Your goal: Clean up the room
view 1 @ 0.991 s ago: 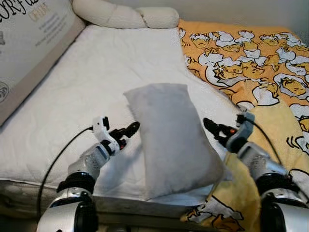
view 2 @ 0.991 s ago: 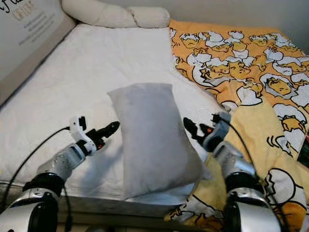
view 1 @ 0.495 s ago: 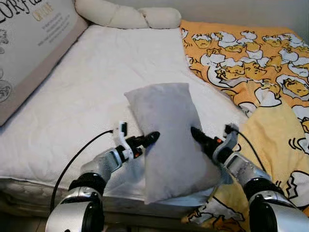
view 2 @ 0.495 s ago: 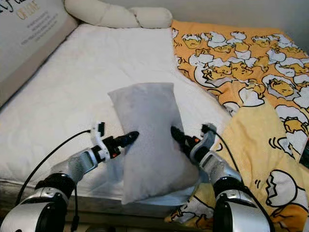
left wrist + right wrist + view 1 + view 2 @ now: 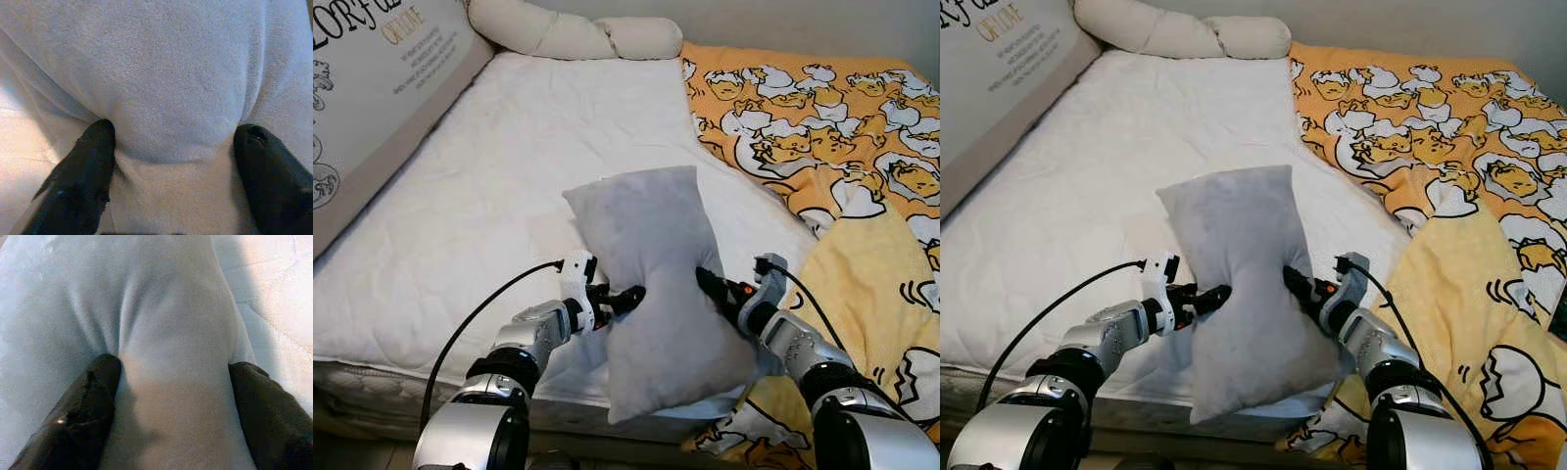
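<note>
A grey pillow (image 5: 651, 264) lies lengthwise on the white mattress (image 5: 480, 196), its near end hanging over the bed's front edge. My left gripper (image 5: 626, 297) presses into the pillow's left side. My right gripper (image 5: 705, 282) presses into its right side, so the pillow is pinched at the waist between both arms. In the left wrist view the gripper (image 5: 176, 132) is open, with pillow fabric bulging between its black fingers (image 5: 93, 156). The right wrist view shows the right gripper (image 5: 171, 364) open the same way, its fingers (image 5: 88, 396) sunk into the grey cloth.
An orange duck-patterned blanket (image 5: 822, 127) covers the bed's right side and drapes over the front corner. A long cream bolster (image 5: 578, 34) lies at the head. A large lettered cushion (image 5: 372, 88) leans along the left.
Both grippers have moved inward from beside the pillow and now press into its sides, denting it. The view has shifted slightly.
</note>
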Available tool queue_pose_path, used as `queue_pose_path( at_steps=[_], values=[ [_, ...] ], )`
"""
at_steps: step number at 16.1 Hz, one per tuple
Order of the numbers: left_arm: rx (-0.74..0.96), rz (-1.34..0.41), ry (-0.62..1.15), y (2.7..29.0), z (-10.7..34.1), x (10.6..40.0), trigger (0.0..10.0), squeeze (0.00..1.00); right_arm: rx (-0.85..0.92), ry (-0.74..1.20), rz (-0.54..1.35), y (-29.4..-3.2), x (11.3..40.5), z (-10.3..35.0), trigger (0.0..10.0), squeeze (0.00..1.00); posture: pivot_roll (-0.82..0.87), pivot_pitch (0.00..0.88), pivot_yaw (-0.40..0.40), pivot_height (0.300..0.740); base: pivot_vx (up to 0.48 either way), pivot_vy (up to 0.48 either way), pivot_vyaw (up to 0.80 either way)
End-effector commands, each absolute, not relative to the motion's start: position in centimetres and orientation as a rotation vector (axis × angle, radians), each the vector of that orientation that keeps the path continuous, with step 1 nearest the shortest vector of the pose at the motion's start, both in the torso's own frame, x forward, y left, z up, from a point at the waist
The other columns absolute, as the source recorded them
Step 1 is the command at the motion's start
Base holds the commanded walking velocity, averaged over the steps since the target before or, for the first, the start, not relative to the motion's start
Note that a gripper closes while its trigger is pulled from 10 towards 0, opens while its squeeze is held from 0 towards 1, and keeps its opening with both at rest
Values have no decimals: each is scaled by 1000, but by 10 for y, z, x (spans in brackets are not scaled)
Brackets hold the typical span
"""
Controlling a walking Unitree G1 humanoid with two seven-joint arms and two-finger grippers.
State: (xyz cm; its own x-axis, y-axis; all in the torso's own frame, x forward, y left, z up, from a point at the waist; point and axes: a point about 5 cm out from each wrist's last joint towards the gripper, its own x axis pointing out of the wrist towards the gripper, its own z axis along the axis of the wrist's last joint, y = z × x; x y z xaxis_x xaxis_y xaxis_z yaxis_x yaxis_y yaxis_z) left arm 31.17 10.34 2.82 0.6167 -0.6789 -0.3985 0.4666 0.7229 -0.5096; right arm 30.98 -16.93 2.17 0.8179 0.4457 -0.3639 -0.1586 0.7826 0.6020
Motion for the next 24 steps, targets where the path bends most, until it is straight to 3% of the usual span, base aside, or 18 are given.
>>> queue_pose_path(
  at_steps=[1, 6, 9, 16, 18, 20, 24],
  values=[
    [-346, -714, 669, 93, 21, 306, 0, 0, 576, 562, 376, -156, 309, 18, 0, 0, 18, 0, -7, 740, 0, 0, 0],
    [-318, -696, 665, 96, 21, 307, 0, 0, 534, 601, 378, -153, 307, 15, 0, 0, 12, 0, 0, 740, 0, 0, 0],
    [-304, -705, 653, 96, 23, 309, 0, 0, 536, 517, 359, -152, 313, 22, 0, 0, -1, 0, 10, 740, 0, 0, 0],
    [-211, -707, 592, 104, 27, 312, 0, 0, 525, 425, 332, -142, 312, 24, 0, 0, 62, 0, -50, 740, 0, 0, 0],
    [-148, -711, 533, 107, 37, 319, 0, 0, 460, 410, 339, -139, 315, 29, 0, 0, 51, 0, -34, 740, 0, 0, 0],
    [-92, -737, 396, 101, 68, 335, 0, 0, 249, 291, 368, -139, 325, 49, 0, 0, 49, 0, -22, 740, 0, 0, 0],
    [-14, -682, 219, 97, 102, 346, 0, 0, 362, 102, 254, -137, 332, 74, 0, 0, 23, 0, 32, 740, 0, 0, 0]
  ],
)
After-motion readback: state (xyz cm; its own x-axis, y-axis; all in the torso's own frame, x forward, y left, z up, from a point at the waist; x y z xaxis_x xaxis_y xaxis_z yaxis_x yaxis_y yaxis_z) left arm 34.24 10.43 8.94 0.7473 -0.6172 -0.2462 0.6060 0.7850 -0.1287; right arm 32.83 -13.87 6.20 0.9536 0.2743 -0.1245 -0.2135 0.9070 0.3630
